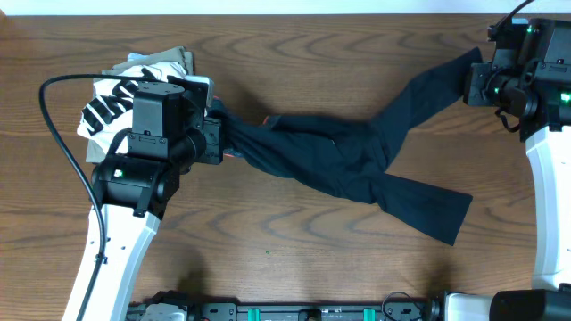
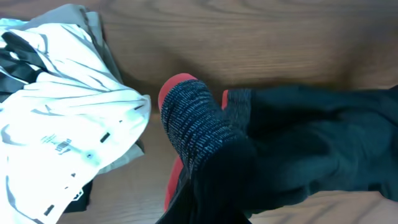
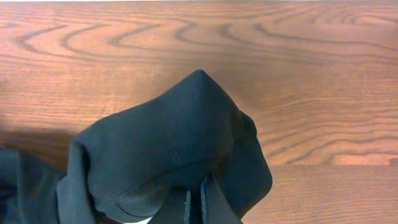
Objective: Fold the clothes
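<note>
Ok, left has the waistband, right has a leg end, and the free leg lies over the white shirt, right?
No: the overhead view shows the free leg on the bare table, away from the white shirt. Both grips are as you say.

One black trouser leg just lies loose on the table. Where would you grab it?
Probably at its cuff end, coming from above on the right. The loose leg lies flat, and its end points that way with table showing around it, away from the bunched middle.
</note>
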{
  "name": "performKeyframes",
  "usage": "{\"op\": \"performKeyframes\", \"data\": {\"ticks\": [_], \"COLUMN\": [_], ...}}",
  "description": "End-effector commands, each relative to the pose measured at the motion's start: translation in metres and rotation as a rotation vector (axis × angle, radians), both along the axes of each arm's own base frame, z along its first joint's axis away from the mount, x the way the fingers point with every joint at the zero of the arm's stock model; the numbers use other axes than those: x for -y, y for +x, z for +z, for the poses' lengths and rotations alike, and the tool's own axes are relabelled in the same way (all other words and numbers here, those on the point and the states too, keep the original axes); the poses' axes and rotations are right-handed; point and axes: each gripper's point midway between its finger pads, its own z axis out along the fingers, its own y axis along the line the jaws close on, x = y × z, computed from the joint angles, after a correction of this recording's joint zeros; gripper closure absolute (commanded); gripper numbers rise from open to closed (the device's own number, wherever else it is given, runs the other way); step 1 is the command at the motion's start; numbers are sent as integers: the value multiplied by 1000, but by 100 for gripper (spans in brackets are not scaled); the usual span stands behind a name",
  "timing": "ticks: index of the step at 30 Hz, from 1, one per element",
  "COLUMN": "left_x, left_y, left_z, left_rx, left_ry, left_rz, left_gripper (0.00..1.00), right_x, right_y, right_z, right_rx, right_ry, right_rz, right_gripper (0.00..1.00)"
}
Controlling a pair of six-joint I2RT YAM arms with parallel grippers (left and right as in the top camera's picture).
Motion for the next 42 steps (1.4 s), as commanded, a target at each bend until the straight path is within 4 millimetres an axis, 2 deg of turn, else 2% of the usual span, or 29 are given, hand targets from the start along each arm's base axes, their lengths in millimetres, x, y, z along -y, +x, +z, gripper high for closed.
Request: {"op": "performKeyframes", "data": {"ticks": [1, 3, 5, 7, 9, 10, 11, 12, 14, 17, 19, 23, 28, 32, 34, 37, 42], "left_x": [-4, -3, -2, -1, 0, 1, 1, 1, 1, 2, 2, 3, 2, -11, -13, -13, -13], "left_y": [4, 7, 13, 19, 25, 28, 29, 30, 31, 32, 34, 39, 46, 53, 53, 53, 53], "left_z": [7, 9, 13, 15, 14, 11, 6, 1, -14, -31, -38, -44, -41, -38, -38, -38, -38], "left_rx": [28, 42, 66, 87, 93, 87, 74, 56, 5, -54, -73, -79, -53, -20, -16, -17, -17], "left_ry": [18, 15, 10, 6, 5, 6, 8, 11, 20, 32, 36, 38, 42, 98, 108, 108, 108], "left_rz": [7, 8, 8, 8, 8, 8, 8, 8, 7, 6, 6, 6, 13, 69, 79, 79, 79], "left_gripper": [93, 93, 93, 93, 93, 93, 93, 93, 93, 93, 93, 93, 93, 93, 93, 93, 93], "right_x": [11, 23, 44, 63, 75, 73, 67, 58, 47, 41, 37, 13, -22, -45, -46, -37, -31], "right_y": [4, 14, 34, 54, 73, 78, 80, 77, 64, 42, 31, 7, -41, -76, -87, -109, -135], "right_z": [3, 4, -3, -22, -60, -83, -106, -133, -172, -204, -209, -198, -184, -184, -192, -206, -216], "right_rx": [23, 45, 73, 81, 44, 3, -49, -121, -253, -394, -448, -531, -696, -835, -883, -953, -933], "right_ry": [-42, -85, -112, -100, -26, 25, 84, 157, 248, 269, 266, 299, 288, 263, 218, 165, 173], "right_rz": [-22, -72, -164, -255, -306, -292, -260, -222, -204, -226, -227, -144, -4, 50, 23, -117, -247], "right_gripper": [99, 99, 98, 89, 43, 15, 1, 1, 1, 1, 1, 1, 1, 2, 2, 1, 1]}}
